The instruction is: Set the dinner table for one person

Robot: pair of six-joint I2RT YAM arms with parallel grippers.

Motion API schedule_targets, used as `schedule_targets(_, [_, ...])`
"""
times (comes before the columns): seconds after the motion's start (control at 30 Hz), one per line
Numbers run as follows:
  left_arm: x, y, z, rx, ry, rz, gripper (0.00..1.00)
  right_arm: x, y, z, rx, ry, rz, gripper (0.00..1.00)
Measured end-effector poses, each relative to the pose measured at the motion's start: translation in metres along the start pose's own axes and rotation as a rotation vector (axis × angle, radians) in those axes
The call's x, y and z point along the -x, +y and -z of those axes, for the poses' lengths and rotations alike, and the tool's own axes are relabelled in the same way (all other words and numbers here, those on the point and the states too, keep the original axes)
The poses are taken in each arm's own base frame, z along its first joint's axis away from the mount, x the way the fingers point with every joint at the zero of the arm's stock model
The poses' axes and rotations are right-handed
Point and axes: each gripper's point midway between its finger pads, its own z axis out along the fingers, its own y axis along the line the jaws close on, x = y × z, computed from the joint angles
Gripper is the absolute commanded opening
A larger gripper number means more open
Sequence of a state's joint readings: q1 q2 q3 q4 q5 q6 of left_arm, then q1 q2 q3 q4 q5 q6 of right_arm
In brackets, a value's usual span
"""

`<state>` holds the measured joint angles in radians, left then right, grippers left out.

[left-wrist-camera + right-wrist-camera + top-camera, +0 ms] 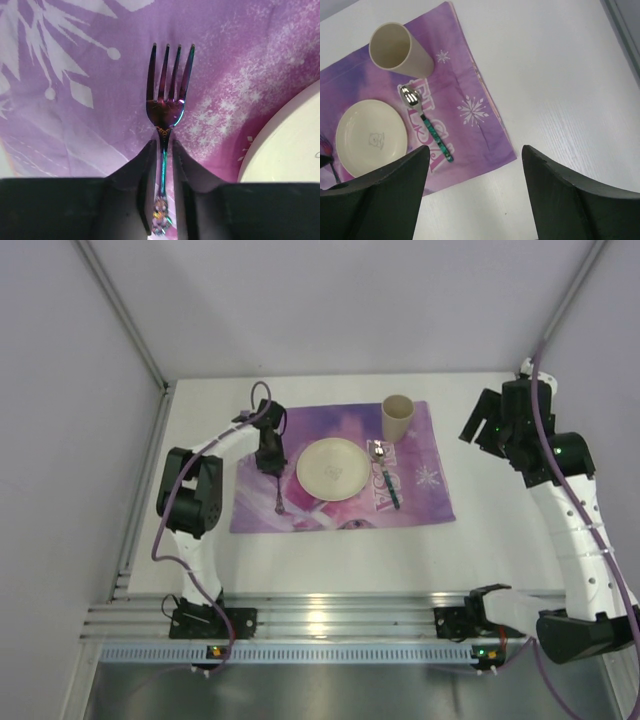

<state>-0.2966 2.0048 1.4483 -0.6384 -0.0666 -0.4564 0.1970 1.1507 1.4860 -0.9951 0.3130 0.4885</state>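
The white dinner table [500, 540] carries a purple placemat [420, 490]. On the mat are a cream plate [332, 468], a cream cup [397, 417] and a green-handled spoon [385, 475] to the right of the plate. A fork [277, 502] lies on the mat left of the plate. My left gripper [270, 458] is low over its handle. In the left wrist view the fork [169, 95] lies between the jaws of that gripper [163, 142], which stand narrowly apart with mat showing on both sides. My right gripper [475, 148] is wide open and empty, high over the bare table right of the mat.
A ribbed aluminium rail [320, 625] runs along the near edge by the arm bases. Grey walls close the back and sides. The right wrist view shows the cup [395, 47], plate [370, 137], spoon [427, 125] and bare table [560, 75] right of the mat.
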Motion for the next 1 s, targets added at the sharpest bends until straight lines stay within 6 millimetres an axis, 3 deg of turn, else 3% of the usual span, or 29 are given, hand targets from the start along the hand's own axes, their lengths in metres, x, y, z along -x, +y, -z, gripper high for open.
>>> schedule_targets(0.07, [-0.002, 0.000, -0.001, -0.004, 0.004, 0.001, 0.45, -0.002, -0.002, 0.000, -0.003, 0.003, 0.007, 0.77])
schedule_targets(0.23, [-0.002, 0.001, 0.005, 0.000, 0.002, 0.000, 0.66, -0.003, -0.001, -0.002, 0.005, 0.000, 0.014, 0.87])
schedule_targets(0.27, [-0.001, 0.002, 0.009, 0.001, -0.005, 0.001, 0.75, -0.002, 0.000, -0.002, 0.010, -0.002, 0.017, 0.93])
schedule_targets(0.3, [0.001, 0.001, 0.015, -0.001, -0.013, 0.000, 0.98, -0.001, 0.001, -0.002, 0.016, -0.005, 0.018, 0.95])
schedule_targets(0.43, [0.011, -0.001, 0.060, -0.024, -0.079, 0.026, 0.99, 0.003, 0.006, -0.002, 0.045, -0.020, 0.036, 1.00])
schedule_targets(0.57, [0.023, -0.009, 0.131, -0.115, -0.221, 0.061, 0.98, 0.011, 0.023, 0.002, 0.141, -0.045, 0.063, 1.00])
schedule_targets(0.7, [0.015, -0.011, 0.199, -0.224, -0.361, 0.074, 0.98, 0.007, 0.041, 0.009, 0.283, -0.088, 0.064, 1.00])
schedule_targets(0.83, [-0.007, -0.007, 0.236, -0.317, -0.428, 0.081, 0.98, -0.032, 0.054, 0.008, 0.430, -0.037, 0.063, 1.00])
schedule_targets(1.0, [-0.041, -0.005, 0.229, -0.358, -0.369, 0.090, 0.98, -0.104, 0.060, -0.008, 0.524, 0.127, 0.062, 1.00])
